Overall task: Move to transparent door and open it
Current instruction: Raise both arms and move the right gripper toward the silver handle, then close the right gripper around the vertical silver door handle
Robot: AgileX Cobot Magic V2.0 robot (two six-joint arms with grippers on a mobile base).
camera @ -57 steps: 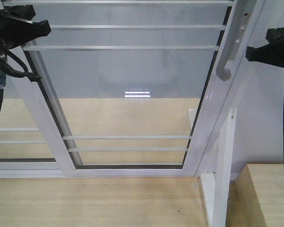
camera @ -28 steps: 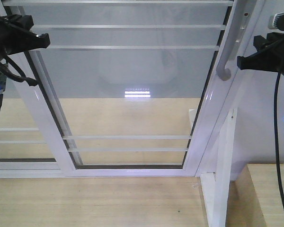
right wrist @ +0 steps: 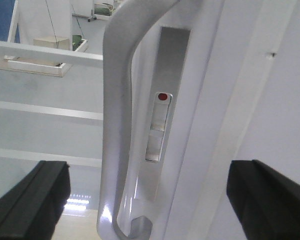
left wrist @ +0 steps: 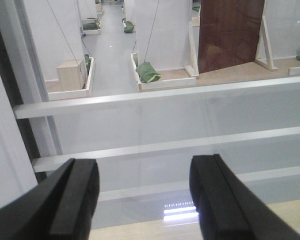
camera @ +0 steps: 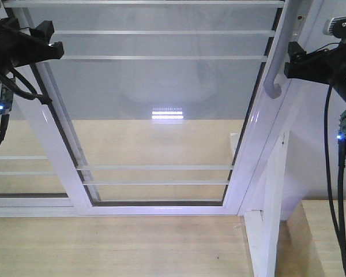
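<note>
The transparent door (camera: 161,86) fills the front view: clear glass in a white frame with thin white horizontal bars. Its curved pale grey handle (camera: 275,63) runs down the right stile. My right gripper (camera: 292,62) is open just right of the handle, close to it. In the right wrist view the handle (right wrist: 117,100) and its lock slider (right wrist: 159,127) stand between the open fingers of my right gripper (right wrist: 147,170), untouched. My left gripper (camera: 55,47) is open at the door's upper left. In the left wrist view my left gripper (left wrist: 145,165) faces the glass and bars (left wrist: 155,97), holding nothing.
A second white-framed glass panel (camera: 23,167) without a handle sits behind at the left. A white post (camera: 271,190) stands right of the door. Pale wood flooring (camera: 104,242) lies below, and a wooden box (camera: 326,236) at the lower right. Black cables (camera: 328,173) hang on the right.
My right gripper has moved left and a little up, up to the handle. My left gripper has shifted slightly right. The door has not moved.
</note>
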